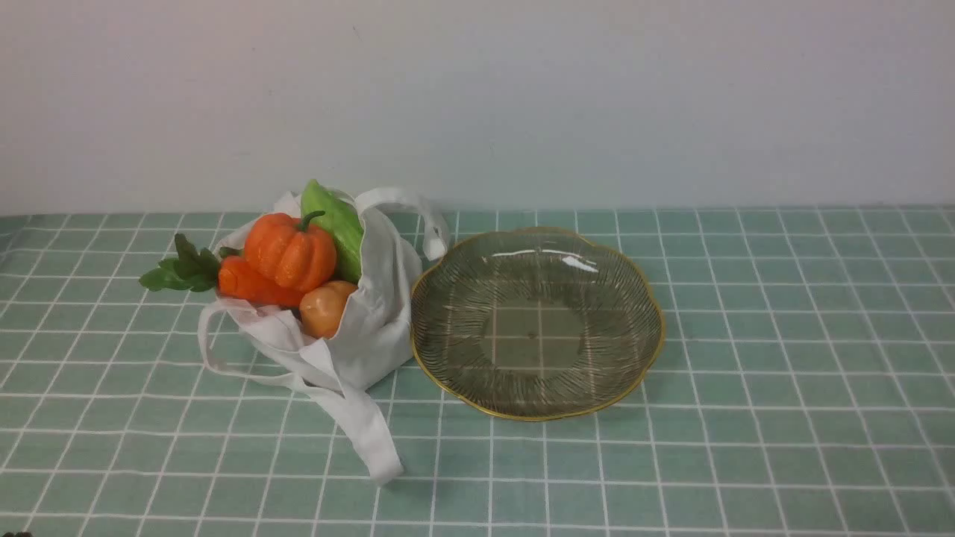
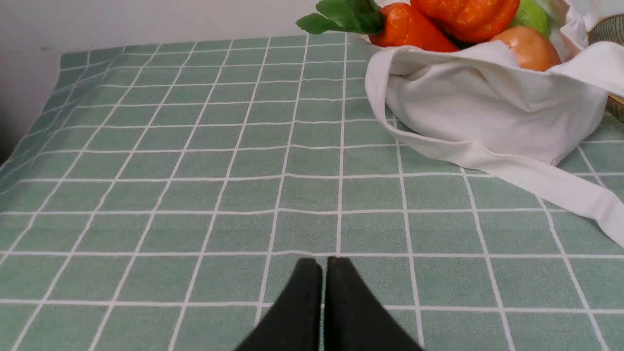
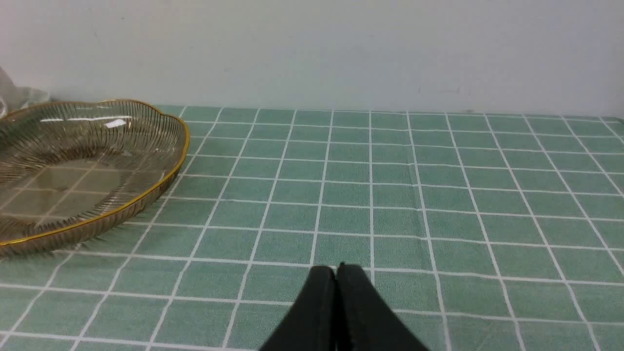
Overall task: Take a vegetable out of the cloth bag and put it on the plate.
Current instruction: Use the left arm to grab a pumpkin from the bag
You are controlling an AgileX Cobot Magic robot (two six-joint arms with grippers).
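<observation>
Four vegetables crowd the mouth of the bag (image 1: 373, 321), none yet out of it: a pumpkin (image 1: 291, 250) on top, a carrot (image 1: 250, 283) under it with its leaves hanging out over the left edge, a pale brown round one (image 1: 324, 307) at the front, and a green one (image 1: 339, 224) standing up behind. The bag is white cloth, slumped open on the counter (image 1: 783, 373) left of centre. One strap (image 1: 358, 425) trails forward toward the robot and a loop (image 1: 429, 216) arches at the back right. Hard against the bag's right side lies the plate (image 1: 597, 373), ribbed clear glass with a wavy gold rim, the counter's checks showing through its bare bottom. The left fingers (image 2: 304, 302) are black and pressed together, holding nothing, low over the counter on the near side of the bag and apart from it. The right fingers (image 3: 317, 307) are likewise pressed together and hold nothing, above the counter to the right of the plate, clear of its rim. Green cloth with a white grid covers the counter, and a plain pale wall (image 1: 522, 97) stands behind.
</observation>
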